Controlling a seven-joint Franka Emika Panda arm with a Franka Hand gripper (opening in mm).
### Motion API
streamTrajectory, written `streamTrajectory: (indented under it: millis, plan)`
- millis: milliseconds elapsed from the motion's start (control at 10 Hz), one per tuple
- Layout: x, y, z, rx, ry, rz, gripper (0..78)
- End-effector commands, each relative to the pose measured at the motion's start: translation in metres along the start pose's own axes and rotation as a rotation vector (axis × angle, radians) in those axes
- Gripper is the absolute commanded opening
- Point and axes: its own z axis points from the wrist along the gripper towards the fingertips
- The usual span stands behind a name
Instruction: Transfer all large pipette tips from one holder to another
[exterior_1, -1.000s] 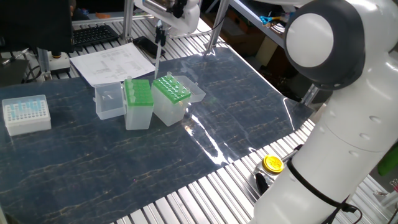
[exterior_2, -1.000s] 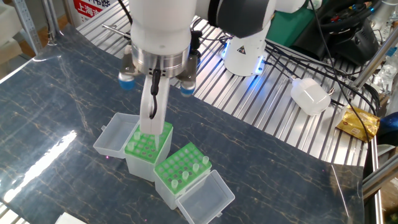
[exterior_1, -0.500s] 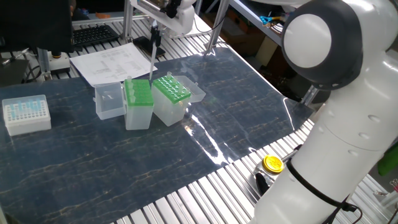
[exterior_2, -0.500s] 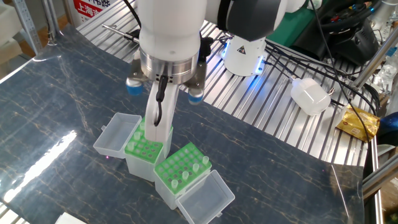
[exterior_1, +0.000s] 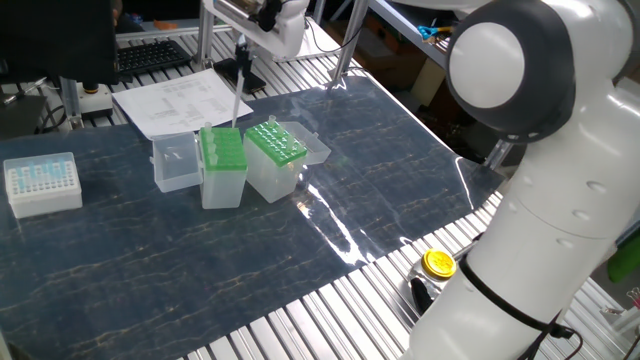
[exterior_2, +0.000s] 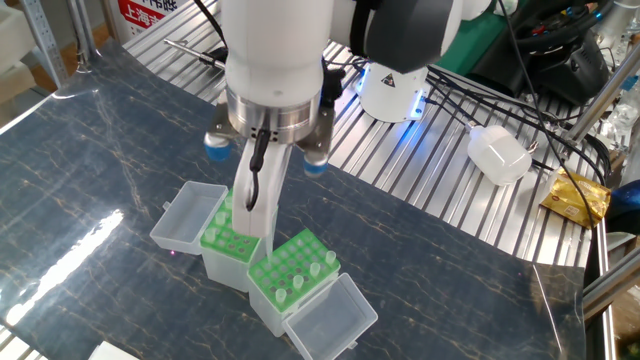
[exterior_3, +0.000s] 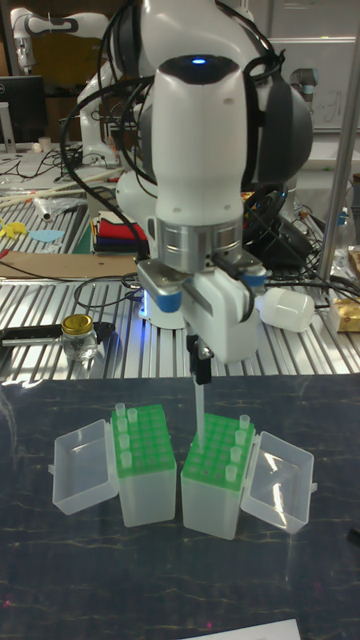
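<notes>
My gripper (exterior_1: 243, 60) (exterior_2: 255, 165) (exterior_3: 200, 368) is shut on one large pipette tip (exterior_1: 236, 102) (exterior_3: 198, 412), which hangs upright, point down. The tip hovers just above the narrower, taller green-topped holder (exterior_1: 222, 165) (exterior_2: 300, 285) (exterior_3: 213, 490), near the edge that faces the wider holder. That wider green-grid holder (exterior_1: 275, 160) (exterior_2: 232, 248) (exterior_3: 150, 480) stands right beside it, with a small gap between them. Several large tips stand in a row along one edge of each green top. In the other fixed view, whether the tip touches the rack cannot be told.
An open clear lid or tray lies beside each holder (exterior_1: 175, 160) (exterior_1: 312, 150). A white box of pale-blue tips (exterior_1: 42, 183) stands far left. Paper sheets (exterior_1: 180, 100) lie behind. A yellow-capped jar (exterior_1: 437, 262) and a white bottle (exterior_2: 500, 150) sit on the slatted table.
My gripper has carried the tip sideways, from over the wider holder to above the narrower one. The holders have not moved.
</notes>
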Motion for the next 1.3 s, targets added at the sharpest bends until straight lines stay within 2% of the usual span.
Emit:
streamTrajectory:
  millis: [100, 1300]
  plan:
    - [0.004, 0.003, 0.0, -0.005, 0.0, 0.012, 1.2]
    - [0.017, 0.013, 0.007, -0.029, 0.011, 0.053, 1.2]
